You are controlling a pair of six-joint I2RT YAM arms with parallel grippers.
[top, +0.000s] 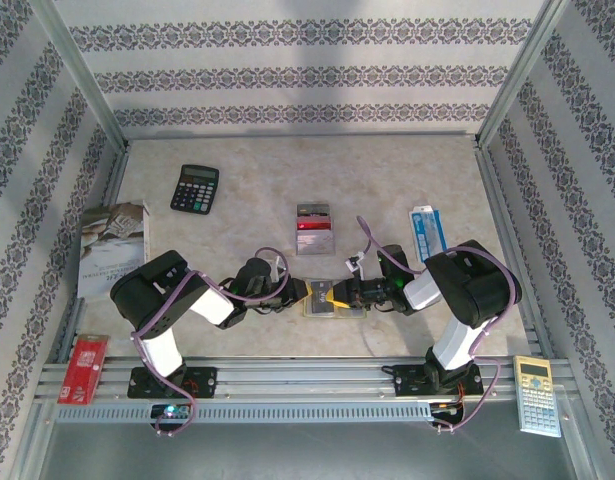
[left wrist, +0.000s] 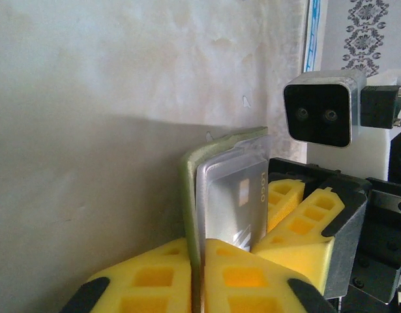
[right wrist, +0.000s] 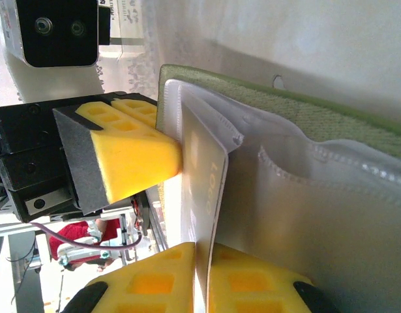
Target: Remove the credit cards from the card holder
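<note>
The olive-green card holder (top: 330, 305) lies open between the two arms near the table's front. My left gripper (left wrist: 199, 251) is shut on its green cover (left wrist: 190, 169), beside a clear pocket. A dark grey credit card (right wrist: 203, 176) marked LOGO sticks partly out of that pocket, and my right gripper (right wrist: 201, 251) is partly open around the card's free edge. The holder's pale pocket lining (right wrist: 330, 195) spreads to the right. In the top view the left gripper (top: 305, 292) and right gripper (top: 349, 293) face each other across the holder. A clear holder with several cards (top: 314, 228), one of them red, stands on the table behind it.
A black calculator (top: 195, 187) sits at the back left and a blue-and-white packet (top: 427, 230) at the right. A booklet (top: 112, 248) lies at the left edge. A red item (top: 84, 368) and a pale calculator (top: 537, 395) rest on the front rail.
</note>
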